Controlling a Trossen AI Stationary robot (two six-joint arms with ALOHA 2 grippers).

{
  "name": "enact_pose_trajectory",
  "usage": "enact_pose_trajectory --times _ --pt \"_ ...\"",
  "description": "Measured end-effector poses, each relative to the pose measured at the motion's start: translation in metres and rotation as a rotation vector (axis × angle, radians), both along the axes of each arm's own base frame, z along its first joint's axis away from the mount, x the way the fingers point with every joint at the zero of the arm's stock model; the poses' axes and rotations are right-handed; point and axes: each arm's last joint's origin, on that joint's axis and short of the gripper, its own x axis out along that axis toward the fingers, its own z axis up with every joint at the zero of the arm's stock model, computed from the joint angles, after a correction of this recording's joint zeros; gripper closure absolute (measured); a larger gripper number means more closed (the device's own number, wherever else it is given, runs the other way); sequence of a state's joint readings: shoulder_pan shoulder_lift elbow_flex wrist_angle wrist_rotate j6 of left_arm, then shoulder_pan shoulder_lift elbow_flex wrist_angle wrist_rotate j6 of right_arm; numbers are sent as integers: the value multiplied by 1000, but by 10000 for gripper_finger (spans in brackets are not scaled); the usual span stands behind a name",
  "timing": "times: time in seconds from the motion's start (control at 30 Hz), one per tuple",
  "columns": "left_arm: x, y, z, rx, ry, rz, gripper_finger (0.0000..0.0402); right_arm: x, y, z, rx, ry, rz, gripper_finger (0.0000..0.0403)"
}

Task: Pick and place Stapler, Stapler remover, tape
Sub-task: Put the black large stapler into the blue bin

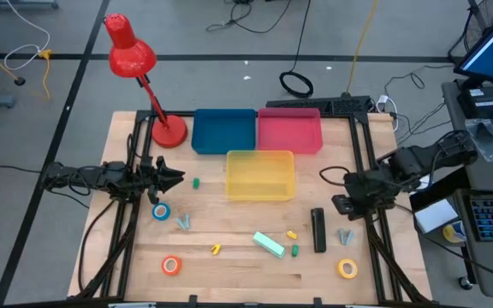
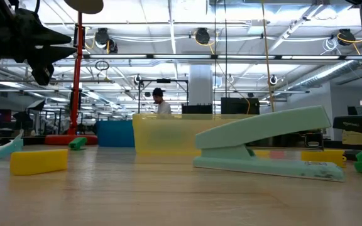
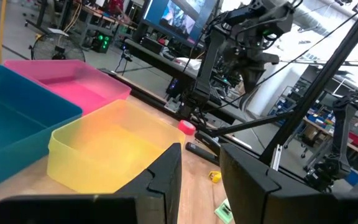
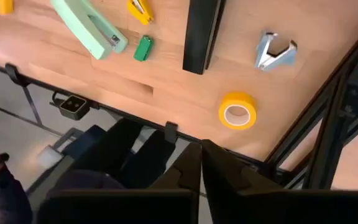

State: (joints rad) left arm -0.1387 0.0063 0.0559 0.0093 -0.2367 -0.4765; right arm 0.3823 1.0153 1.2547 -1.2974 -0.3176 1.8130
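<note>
Tape rolls lie scattered on the wooden table (image 1: 229, 269): the blue roll (image 1: 160, 211) sits just below the left gripper (image 1: 176, 178), the orange roll (image 1: 171, 265) near the front left, and the yellow roll (image 1: 347, 269) at the front right. A red roll does not show on the table in the high view.

A mint stapler (image 1: 269, 245) lies tilted in front of the yellow bin (image 1: 260, 157), and a black stapler (image 1: 318, 230) lies lengthwise to its right. One grey remover (image 1: 183, 222) rests just beside the blue roll; another remover (image 1: 345, 235) sits right of the black stapler, above the yellow roll. Small yellow pieces (image 1: 215, 250) and green pieces (image 1: 295, 251) lie among them.

The left gripper hovers over the table's left side, pointing toward the bins, its fingers (image 3: 166, 177) parted by a narrow gap and holding nothing. The right gripper (image 1: 354, 216) hangs at the right edge, level with the yellow bin; its fingers (image 4: 188, 171) are pressed together, empty, and its wrist view looks down on the yellow roll, a remover and both staplers.

Behind the yellow bin stand a blue bin (image 1: 223, 131) and a pink bin (image 1: 290, 133) side by side. A red lamp (image 1: 132, 56) stands at the back left corner. In the low view a person (image 2: 161, 102) shows far off in the room.
</note>
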Motion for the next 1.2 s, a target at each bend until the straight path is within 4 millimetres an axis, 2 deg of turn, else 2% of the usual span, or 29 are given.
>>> enact_pose_trajectory --times 0.2,0.37,0.67,0.87,1.2 --pt "0 0 0 9 1 1 291 0 3 -7 -13 -6 49 381" --pt "0 0 0 10 1 1 291 2 4 -25 -61 -24 171 386" --pt "0 0 0 3 1 3 291 10 9 -58 54 40 125 391" --pt "0 1 0 0 0 28 291 9 11 -61 -41 16 72 401" --pt "0 1 0 3 1 28 291 8 13 -61 -59 30 36 397"
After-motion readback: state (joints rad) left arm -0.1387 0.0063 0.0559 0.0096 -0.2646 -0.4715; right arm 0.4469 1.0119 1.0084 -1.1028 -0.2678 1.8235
